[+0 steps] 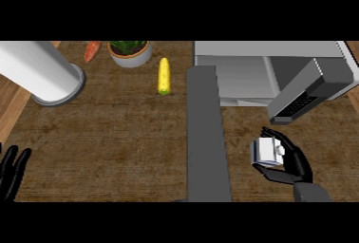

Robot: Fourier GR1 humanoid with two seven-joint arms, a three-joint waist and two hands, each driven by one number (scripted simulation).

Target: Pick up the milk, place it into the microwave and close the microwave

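Observation:
The milk (266, 151) is a small white carton standing on the counter at the lower right. My right hand (293, 161) is still open around it, fingers and thumb at its right side. The microwave (242, 71) stands at the back right, its cavity open toward me. Its door (303, 92) hangs open down the middle of the view, swung out toward me to the left of the carton. My left hand (13, 171) rests open at the lower left edge, fingers up.
The grey vertical bar (207, 137) down the middle of the view is the microwave's door. A large white cylinder (38, 71) stands at the back left. A carrot (91, 51), a potted plant (129, 52) and a yellow corn cob (163, 76) lie along the back.

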